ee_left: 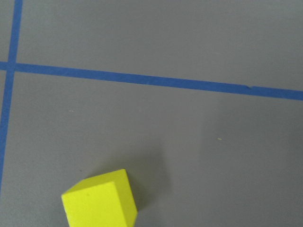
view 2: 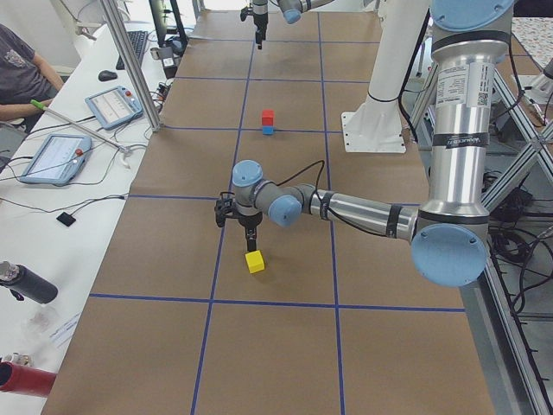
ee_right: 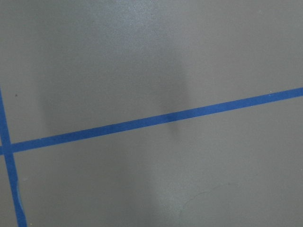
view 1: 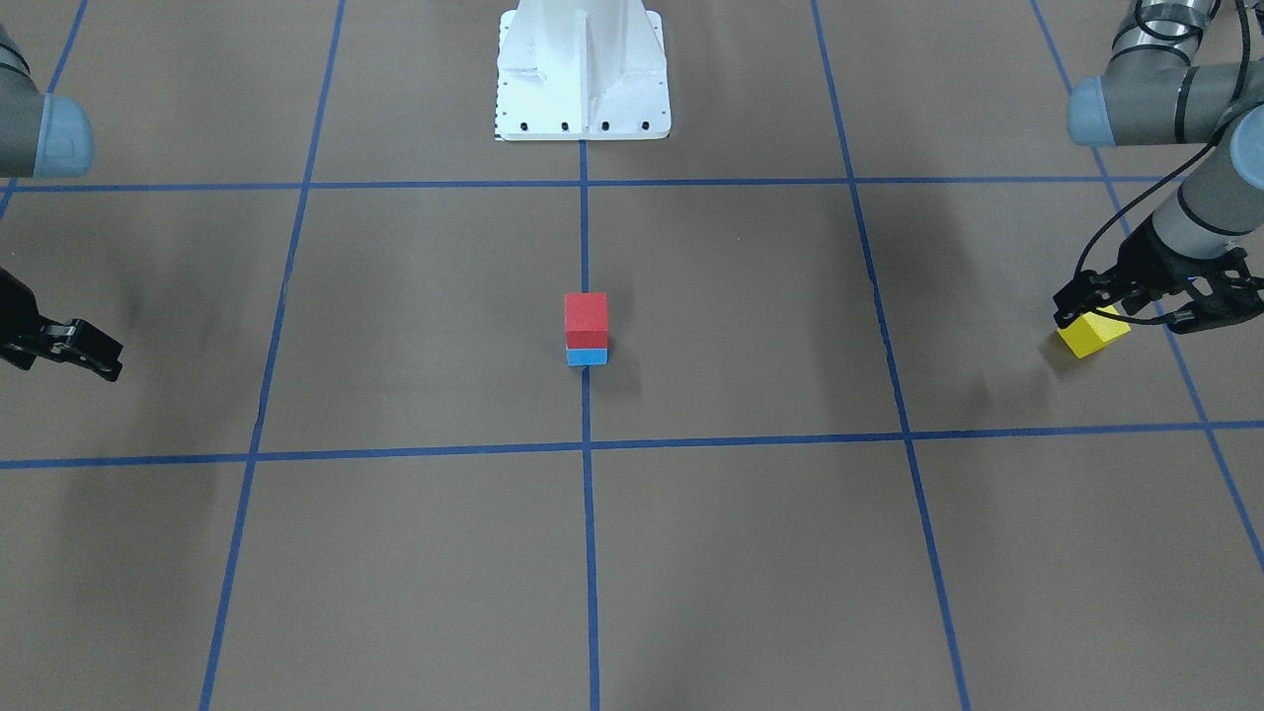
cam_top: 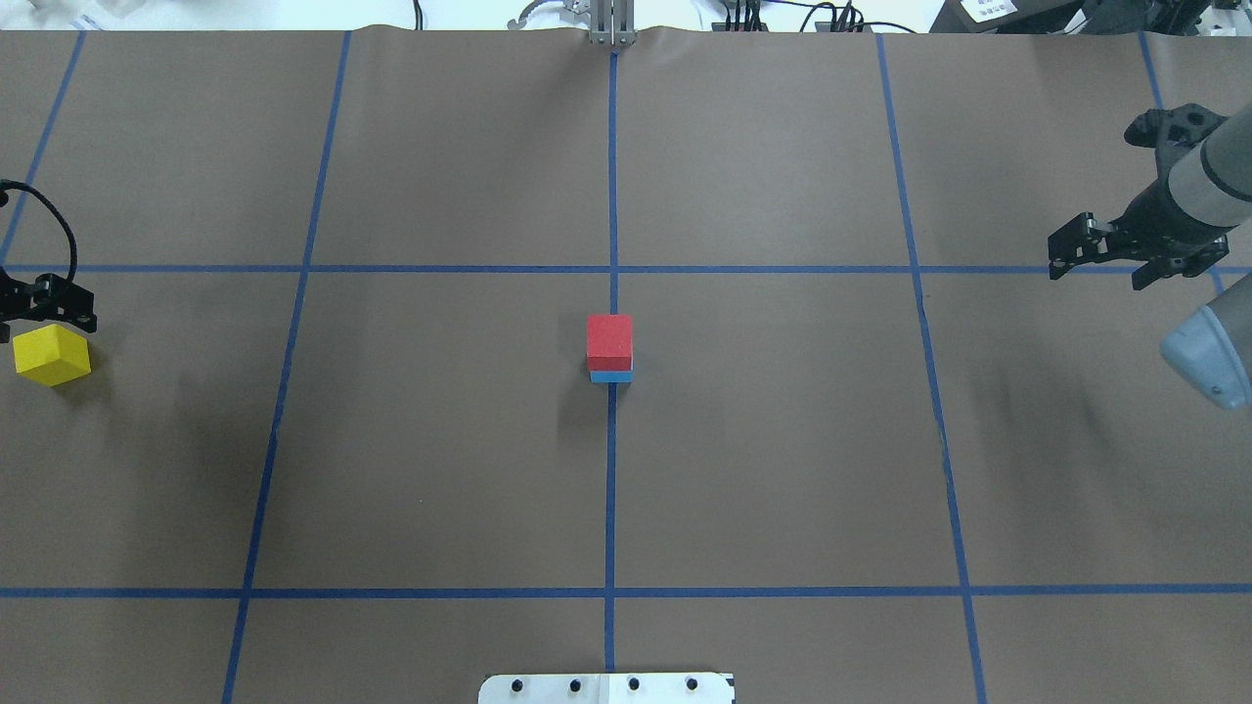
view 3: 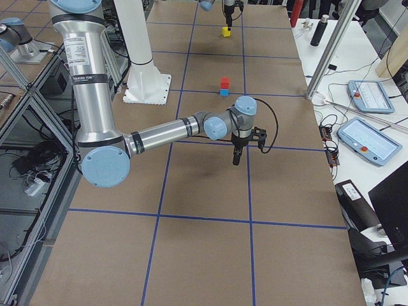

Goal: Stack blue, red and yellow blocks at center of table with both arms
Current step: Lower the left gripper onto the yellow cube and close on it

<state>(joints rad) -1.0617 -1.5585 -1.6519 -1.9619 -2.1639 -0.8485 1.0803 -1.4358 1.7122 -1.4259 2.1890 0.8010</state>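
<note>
You have the red block (cam_top: pixel 609 339) atop the blue block (cam_top: pixel 610 375) ahead of the pedestal (cam_top: pixel 606 688) — the yellow block (cam_top: pixel 51 354) sits askew, far to its left.

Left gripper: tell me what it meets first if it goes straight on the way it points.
Probably the yellow block: the left gripper points down at the table and hangs about over it. Depth is unclear, so it could touch bare table just beside the block instead.

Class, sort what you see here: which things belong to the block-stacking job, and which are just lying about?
Job: red block, blue block beneath it, yellow block, left gripper, right gripper, table.
Lying about: white pedestal, tablet, black bottle.
</note>
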